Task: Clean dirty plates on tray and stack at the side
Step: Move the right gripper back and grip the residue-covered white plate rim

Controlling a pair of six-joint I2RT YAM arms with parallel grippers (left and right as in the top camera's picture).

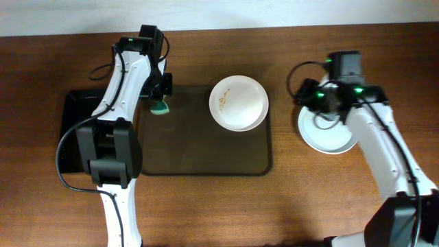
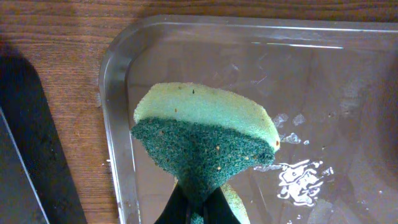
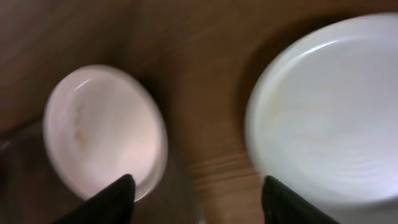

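Green sponge [image 2: 205, 137] is clamped in the left gripper [image 2: 199, 210], whose jaws are closed on its lower edge. The sponge hangs over the far left corner of the tray [image 2: 117, 93], whose floor shows wet streaks. The right gripper [image 3: 199, 200] has its fingers apart with nothing between them. It hovers over the table to the right of the tray, above the clean plate [image 1: 315, 140] set there. Whether that is one plate or a stack cannot be told. One dirty plate [image 1: 238, 103], marked with brown streaks, lies on the far right part of the tray. A smaller black tray [image 1: 68, 127] sits at the left, partly under the left arm.

Step in hand, as judged: a cleaned plate is placed at the side, and the stained plate is due next. The next move calls for the right gripper to cross to the tray and take the dirty plate by its rim, and for the left gripper to carry the sponge rightward onto the stains. The right wrist view is blurred, so fine alignment is uncertain.
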